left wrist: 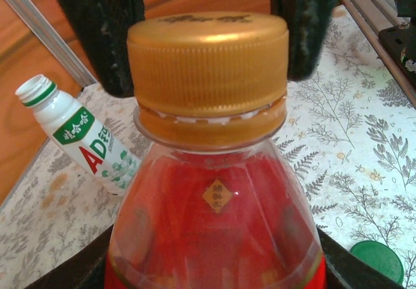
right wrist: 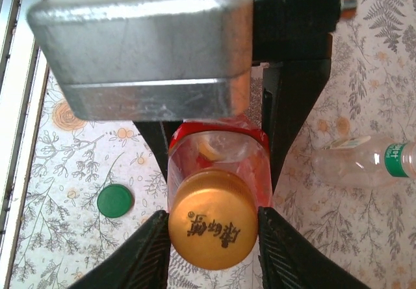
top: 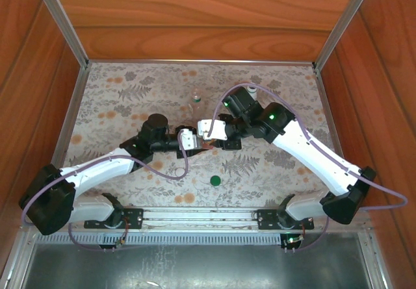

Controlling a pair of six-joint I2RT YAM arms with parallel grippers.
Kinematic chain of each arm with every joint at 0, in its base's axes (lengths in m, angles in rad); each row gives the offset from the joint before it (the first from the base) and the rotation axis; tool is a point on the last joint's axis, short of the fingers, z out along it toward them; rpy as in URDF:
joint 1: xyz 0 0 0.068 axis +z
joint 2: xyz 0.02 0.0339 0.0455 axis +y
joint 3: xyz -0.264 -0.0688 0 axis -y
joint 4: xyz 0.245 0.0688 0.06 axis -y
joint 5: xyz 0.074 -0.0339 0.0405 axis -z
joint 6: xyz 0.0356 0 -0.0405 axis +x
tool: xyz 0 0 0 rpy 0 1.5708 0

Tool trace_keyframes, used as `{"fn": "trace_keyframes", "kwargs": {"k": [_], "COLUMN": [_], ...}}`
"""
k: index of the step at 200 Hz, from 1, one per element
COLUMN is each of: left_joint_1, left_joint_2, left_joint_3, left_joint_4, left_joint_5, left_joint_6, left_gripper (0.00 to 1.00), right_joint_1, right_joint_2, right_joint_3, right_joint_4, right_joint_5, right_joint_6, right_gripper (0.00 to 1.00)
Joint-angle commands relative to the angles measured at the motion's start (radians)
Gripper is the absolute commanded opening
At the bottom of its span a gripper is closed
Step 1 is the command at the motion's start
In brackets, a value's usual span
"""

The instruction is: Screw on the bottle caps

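- Patterned table (top: 130, 94) spans the middle of the top view
- Left gripper (top: 192, 142), centre frame, is clamped on the red bottle (left wrist: 218, 224)
- Right gripper (right wrist: 213, 237), bottom centre of its wrist view, has its jaws pressed on the gold cap (left wrist: 208, 58) atop that bottle
- White bottle (left wrist: 84, 136), uncapped, at left of the left wrist view
- Clear bottle (right wrist: 367, 162) at right edge
- Green cap (right wrist: 115, 200) lies loose, lower left

Red bottle (left wrist: 214, 237), gold cap (right wrist: 211, 221) on; white bottle (left wrist: 81, 136) uncapped; green cap (top: 215, 180) loose.

Lab booth: wooden walls (top: 195, 16), aluminium frame (top: 62, 19)
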Motion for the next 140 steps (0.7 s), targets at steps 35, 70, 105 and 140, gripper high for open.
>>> {"fn": "trace_keyframes", "kwargs": {"k": [35,70,105,140], "left_joint_1": [-0.001,-0.002,-0.002,-0.002], "left_joint_2": [0.012,0.013,0.008,0.001], "left_joint_3": [0.000,0.003,0.006,0.007], "left_joint_4": [0.010,0.010,0.010,0.010], "left_joint_5": [0.017,0.020,0.005,-0.014], "left_joint_6": [0.013,0.010,0.011,0.010], "left_gripper": [0.53,0.53,0.53,0.53], "right_joint_1": [0.015,0.015,0.015,0.014], "right_joint_2": [0.005,0.015,0.002,-0.028], "right_joint_3": [0.022,0.018,-0.004,-0.063], "right_joint_4": [0.002,-0.019,0.035,0.173], "right_joint_5": [-0.052,-0.038,0.001,0.108], "right_joint_6": [-0.023,-0.009,0.101,0.417], "right_gripper": [0.40,0.20,0.05,0.00]}}
